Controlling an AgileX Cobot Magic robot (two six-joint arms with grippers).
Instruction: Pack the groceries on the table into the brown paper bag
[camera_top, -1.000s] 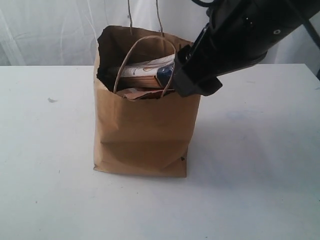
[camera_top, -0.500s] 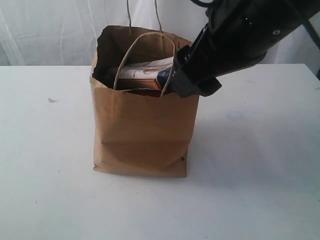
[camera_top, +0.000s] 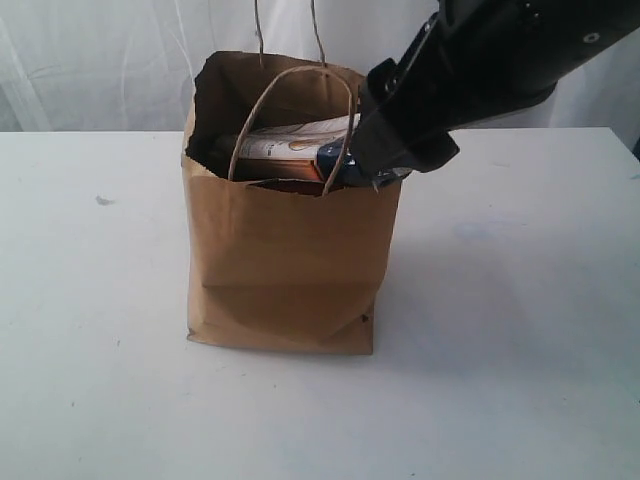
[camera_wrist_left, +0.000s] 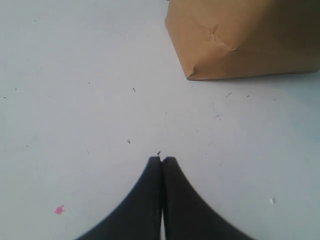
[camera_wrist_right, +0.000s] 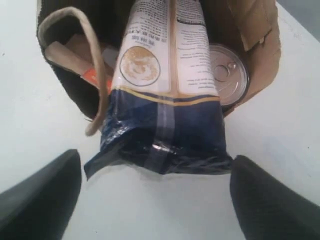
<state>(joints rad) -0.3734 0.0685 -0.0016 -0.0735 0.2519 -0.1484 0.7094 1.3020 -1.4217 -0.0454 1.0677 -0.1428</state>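
Note:
The brown paper bag (camera_top: 290, 260) stands upright in the middle of the white table (camera_top: 520, 330). A long spaghetti packet (camera_top: 295, 140) lies across its open top, and its dark blue end (camera_wrist_right: 165, 135) sticks out over the rim. My right gripper (camera_wrist_right: 155, 165) is open wide at that end, with both fingers clear of the packet. Inside the bag I see a tin can (camera_wrist_right: 227, 75) and the edge of a brown-orange pouch (camera_wrist_right: 82, 67). My left gripper (camera_wrist_left: 162, 160) is shut and empty, low over the table near the bag's bottom corner (camera_wrist_left: 192, 75).
Two twisted-paper handles (camera_top: 300, 75) rise above the bag's mouth; one loop (camera_wrist_right: 95, 75) hangs beside the packet. The black right arm (camera_top: 480, 70) slants over the bag's right rim. A pink speck (camera_wrist_left: 59, 209) and a small mark (camera_top: 103, 200) lie on the table.
The right arm has lifted slightly and is still at the packet's end. The bag's front rim straightened and the pouch sank lower inside. The left gripper stayed still.

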